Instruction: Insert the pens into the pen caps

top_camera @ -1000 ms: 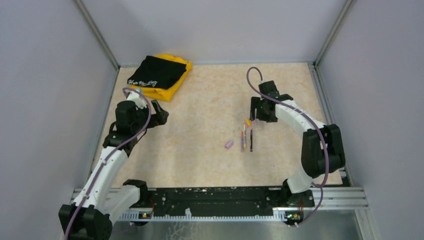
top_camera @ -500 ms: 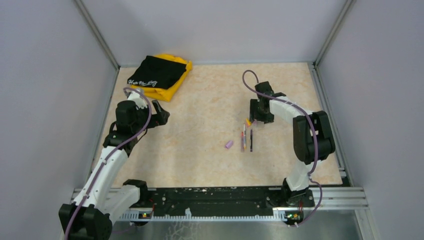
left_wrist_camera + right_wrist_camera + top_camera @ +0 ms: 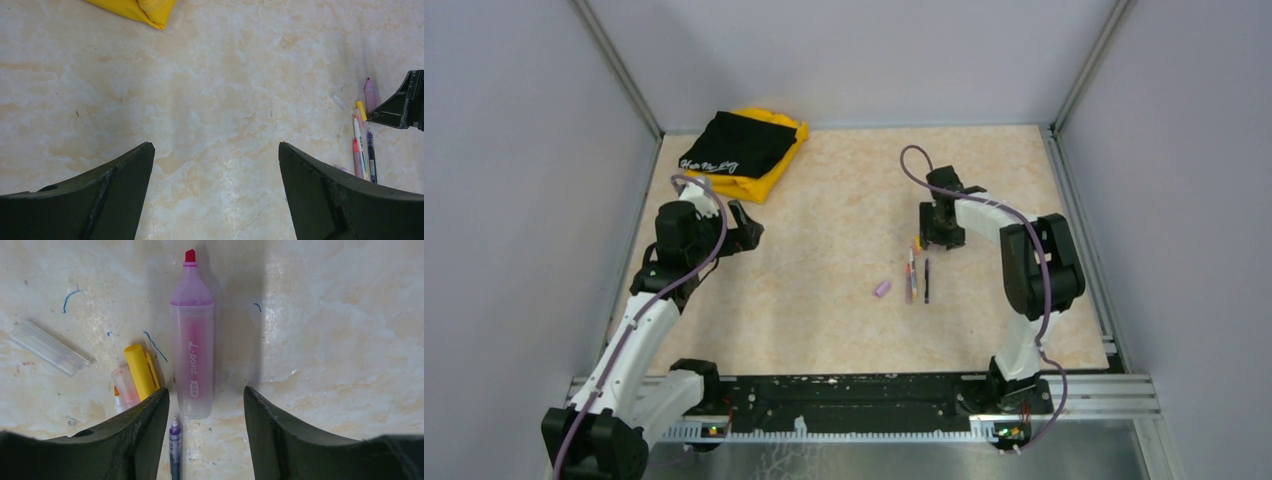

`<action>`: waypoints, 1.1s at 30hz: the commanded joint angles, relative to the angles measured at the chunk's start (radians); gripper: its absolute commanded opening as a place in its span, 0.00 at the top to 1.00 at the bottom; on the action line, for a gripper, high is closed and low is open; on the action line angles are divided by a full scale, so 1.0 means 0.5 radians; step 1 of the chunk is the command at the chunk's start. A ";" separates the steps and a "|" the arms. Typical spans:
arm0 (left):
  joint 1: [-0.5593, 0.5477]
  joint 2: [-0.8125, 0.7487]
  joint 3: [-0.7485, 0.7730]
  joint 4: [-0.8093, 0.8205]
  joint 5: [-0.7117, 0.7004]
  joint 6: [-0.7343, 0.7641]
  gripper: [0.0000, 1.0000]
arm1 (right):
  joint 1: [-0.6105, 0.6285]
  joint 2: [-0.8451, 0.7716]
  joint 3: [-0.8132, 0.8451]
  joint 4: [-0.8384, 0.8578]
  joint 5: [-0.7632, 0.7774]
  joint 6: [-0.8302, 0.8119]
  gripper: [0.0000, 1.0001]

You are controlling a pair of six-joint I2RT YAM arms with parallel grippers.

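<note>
A pink highlighter (image 3: 192,360), uncapped with its red tip exposed, is seen lying flat on the marbled table (image 3: 824,220). Its blunt end is framed by the fingers of the right gripper (image 3: 206,396). The jaws are held partly apart, with a gap left on each side, so nothing is gripped.

Just beside the highlighter a yellow cap (image 3: 141,371) is laid, with a translucent pink cap (image 3: 125,385) touching it. A clear cap (image 3: 50,348) is found a little further off on the same side. The purple tip of a dark pen (image 3: 174,450) is pointed at the highlighter's blunt end. The white-and-orange pen (image 3: 358,145) and the pinkish-red pen (image 3: 356,159) are laid alongside it.

A lilac cap (image 3: 882,289) is set apart from the highlighter, beyond the pens.

Well apart from the highlighter, the left gripper (image 3: 215,146) is held wide, with nothing between its fingers. A black-and-yellow cloth (image 3: 739,145) is seen in the far corner.
</note>
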 commanded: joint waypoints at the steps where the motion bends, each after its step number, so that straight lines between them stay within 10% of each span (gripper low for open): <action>1: 0.016 -0.002 0.031 0.054 0.028 0.019 0.01 | 0.035 0.042 0.104 0.053 0.049 -0.020 0.44; 19: 0.038 0.044 0.039 0.069 0.063 -0.047 0.01 | 0.055 -0.122 -0.105 0.118 0.075 -0.025 0.75; 33: -0.087 0.085 0.149 0.344 0.567 -0.365 0.01 | 0.106 -1.175 -0.694 0.767 -0.306 0.119 0.78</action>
